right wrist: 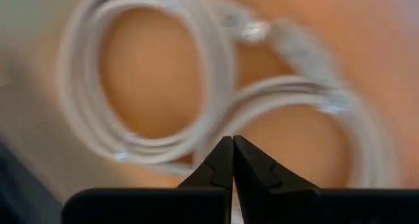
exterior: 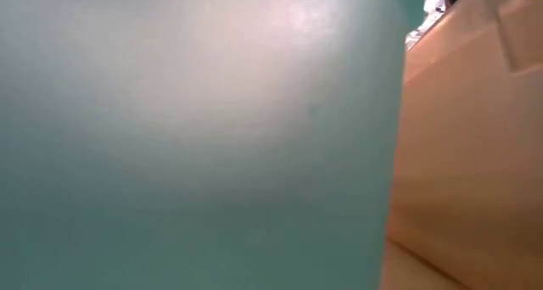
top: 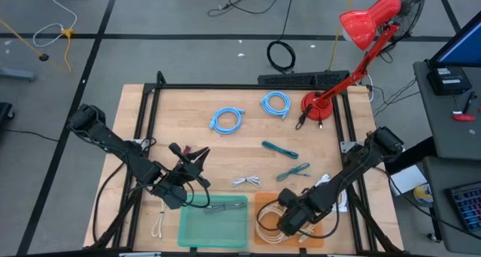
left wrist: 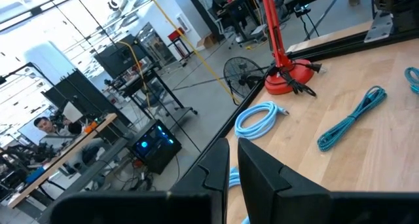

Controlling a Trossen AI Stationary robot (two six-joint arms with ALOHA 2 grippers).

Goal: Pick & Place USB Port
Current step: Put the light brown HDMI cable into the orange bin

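Left arm: enters from the left edge of the high view, elbow bent, reaching toward lower centre. Left gripper (top: 197,161) is raised well above the table, just beyond the far edge of the green tray (top: 213,225), fingers nearly together; whether it holds anything cannot be told.

Right arm: folds down from the right edge. Right gripper (top: 288,221) hangs over the orange tray (top: 325,237), jaws closed and empty, just above a coiled white cable (right wrist: 163,93).

Loose cables: two blue coils (top: 226,119) upper centre, teal cables (top: 279,149) mid-table.

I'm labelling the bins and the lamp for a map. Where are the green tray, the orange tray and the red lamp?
green tray (top: 225,227): high view, bare floor of the tray.
orange tray (top: 263,201): high view, bare far corner.
red lamp (top: 364,25): high view, its shade.
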